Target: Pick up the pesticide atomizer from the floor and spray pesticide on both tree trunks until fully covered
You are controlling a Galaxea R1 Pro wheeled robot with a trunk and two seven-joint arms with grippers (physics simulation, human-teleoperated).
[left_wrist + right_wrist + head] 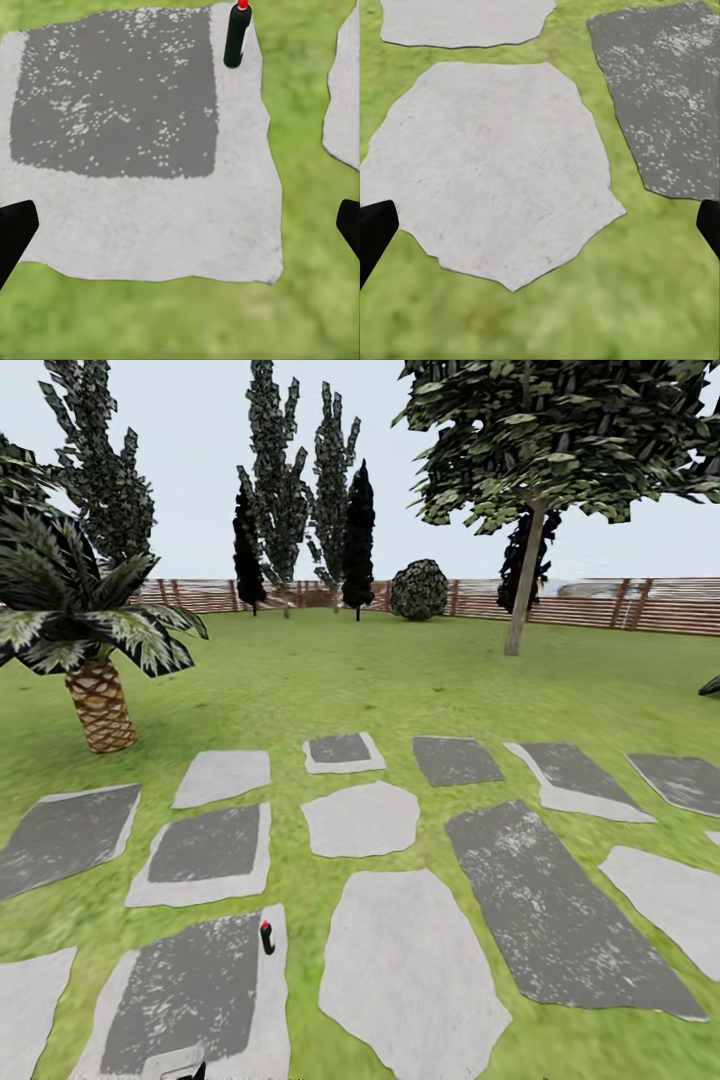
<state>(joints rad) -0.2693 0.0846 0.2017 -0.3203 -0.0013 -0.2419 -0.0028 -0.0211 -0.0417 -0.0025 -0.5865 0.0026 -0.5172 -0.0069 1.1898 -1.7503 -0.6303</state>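
- One atomizer (267,937) (238,34) in sight, standing upright on the floor, long axis vertical, red tip on top; facing of the nozzle too small to tell.
- Rests at the far right corner of a grey stone (190,990) (150,217) with a dark speckled middle, just inside the pale rim, close to the grass (300,860) strip along that stone's right edge.
- One tree (527,575) with a bare grey-brown trunk, far off across the lawn, near the fence (600,603).
- One palm (98,705), well apart from the atomizer, beyond the stones' far left edge.
- One round shrub (419,589) by the fence; several dark conifers (358,540) beside it, exact count unclear.
- Some fifteen stones in the head view, in rough rows, some pale, some dark.
- Left gripper (180,225): two black fingertips (15,229) at opposite sides of the wrist view, spread wide, nothing between them; hangs over the near half of the atomizer's stone, atomizer ahead at the far corner, well clear of both tips.
- Right gripper (540,225): fingertips (375,229) likewise spread wide and empty, above the near edge of a pale stone (487,165), with a dark stone (667,97) beyond on the other side of a grass strip.
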